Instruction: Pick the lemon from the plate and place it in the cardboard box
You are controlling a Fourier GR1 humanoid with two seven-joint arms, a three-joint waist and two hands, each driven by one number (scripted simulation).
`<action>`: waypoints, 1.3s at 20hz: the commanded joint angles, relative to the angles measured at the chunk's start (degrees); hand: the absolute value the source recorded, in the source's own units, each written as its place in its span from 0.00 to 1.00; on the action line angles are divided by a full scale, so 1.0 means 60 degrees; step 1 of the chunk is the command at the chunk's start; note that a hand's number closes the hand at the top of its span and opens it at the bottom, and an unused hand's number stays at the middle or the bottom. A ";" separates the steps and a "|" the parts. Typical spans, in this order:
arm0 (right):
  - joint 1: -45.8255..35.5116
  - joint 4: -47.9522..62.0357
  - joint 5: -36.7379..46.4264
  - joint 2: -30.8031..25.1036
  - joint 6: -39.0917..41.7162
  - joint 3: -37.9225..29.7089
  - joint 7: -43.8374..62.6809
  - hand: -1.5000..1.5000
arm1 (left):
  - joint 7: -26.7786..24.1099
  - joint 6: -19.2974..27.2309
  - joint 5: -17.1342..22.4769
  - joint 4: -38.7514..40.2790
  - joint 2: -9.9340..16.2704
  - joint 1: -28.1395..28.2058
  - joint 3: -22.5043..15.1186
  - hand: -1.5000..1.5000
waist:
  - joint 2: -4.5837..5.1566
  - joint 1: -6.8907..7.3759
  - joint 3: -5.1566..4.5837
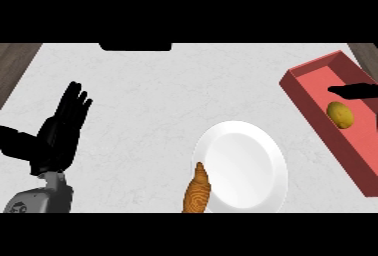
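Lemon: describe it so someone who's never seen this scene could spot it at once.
Start at the long red box running along the counter's right side. The lemon lies inside it, just below the black fingers of the right hand that reach in from the right edge. It is small, round and yellow, unlike the ridged orange-brown croissant lying over the left rim of the white plate.

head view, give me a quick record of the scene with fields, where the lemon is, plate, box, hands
lemon: inside the red box, not on the plate
plate: white, bare, mid counter
croissant: at the plate's lower left rim
left hand: open, fingers up, resting at the view's left
right hand: only dark fingers show, just above the lemon
task: lemon already in the box
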 commanded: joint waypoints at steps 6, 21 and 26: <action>-0.0702 -0.0023 -0.3872 0.0115 0.1758 -0.2501 0.0131 0.00 | -0.0318 -0.0025 -0.0044 0.0002 -0.0082 0.0385 -0.0009 0.50 | -0.0079 -0.0215 -0.0009; 0.0281 0.2091 -0.6867 -0.2121 0.3043 -0.4320 -0.1229 0.00 | -0.0246 -0.0091 -0.0035 -0.0310 -0.0218 0.0586 -0.0198 0.50 | 0.0000 -0.0034 -0.0009; 0.1244 0.2133 -0.7432 -0.2170 0.3288 -0.4209 -0.2138 0.00 | 0.0052 0.0145 -0.0165 -0.0236 -0.0228 0.0144 -0.0190 0.50 | -0.0017 -0.0088 -0.0011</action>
